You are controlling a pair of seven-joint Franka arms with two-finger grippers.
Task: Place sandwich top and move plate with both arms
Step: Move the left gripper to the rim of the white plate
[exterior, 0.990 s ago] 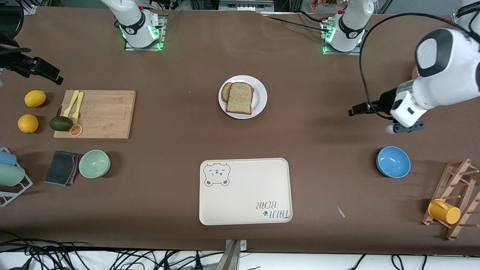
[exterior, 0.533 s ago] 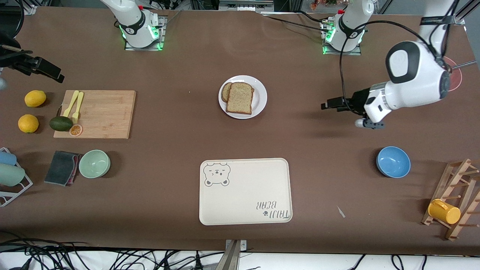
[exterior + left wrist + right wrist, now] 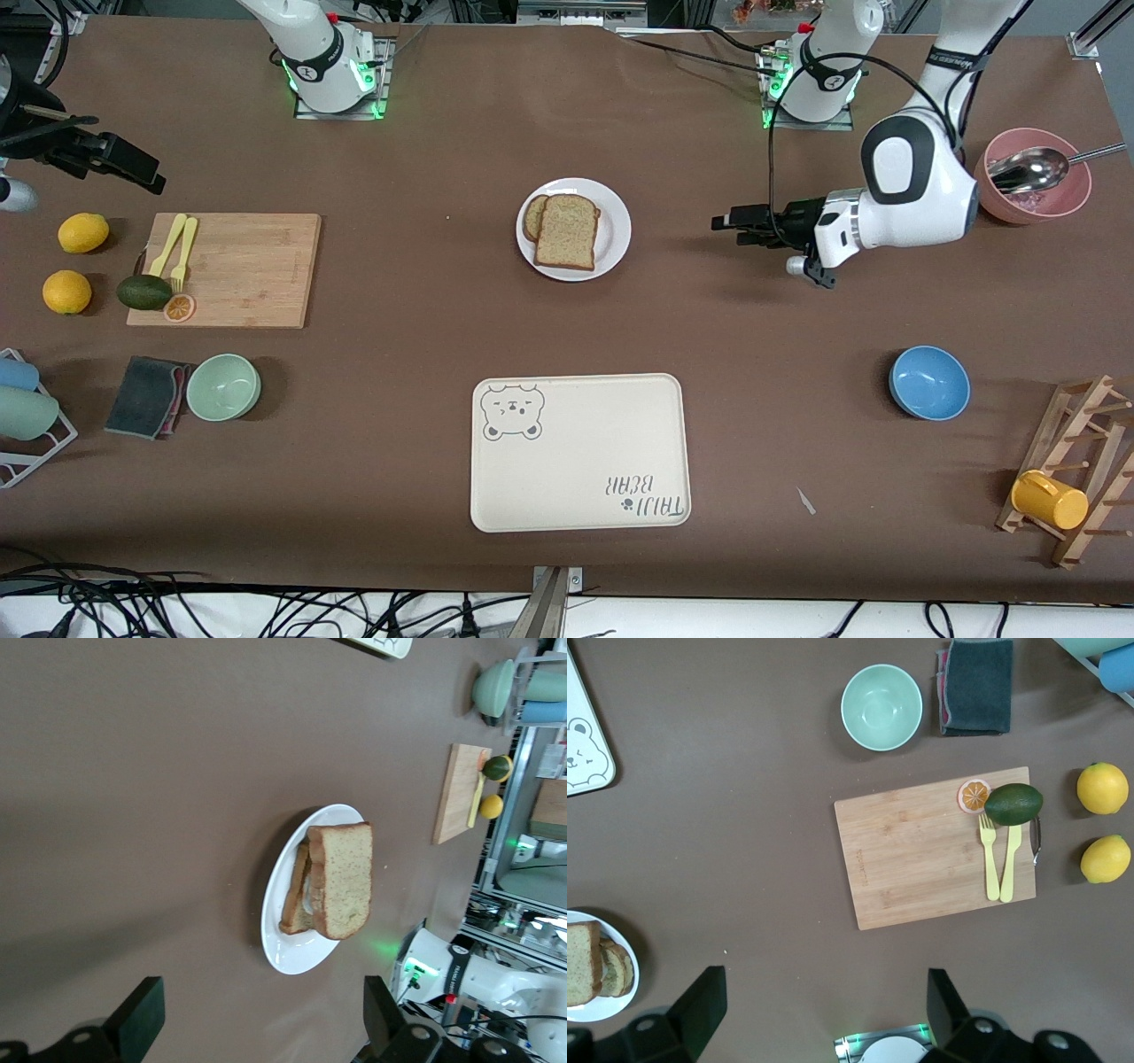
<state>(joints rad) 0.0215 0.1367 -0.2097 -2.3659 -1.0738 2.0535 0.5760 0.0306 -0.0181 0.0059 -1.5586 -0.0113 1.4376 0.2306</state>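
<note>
Bread slice already resting on stack, on white plate at middle of desk.
Top slice lying flat over darker slice, partly covering it, edge of lower slice showing toward right arm's end. Plate standing farther from front camera than cream tray, well apart from it. Left claw hovering over bare desk toward left arm's end of plate, fingers spread wide, holding nothing, aimed at plate. Right claw up over desk near right arm's end, above area beside cutting board, fingers wide apart, empty. Pink bowl with spoon near left arm's base; blue bowl nearer front camera.
</note>
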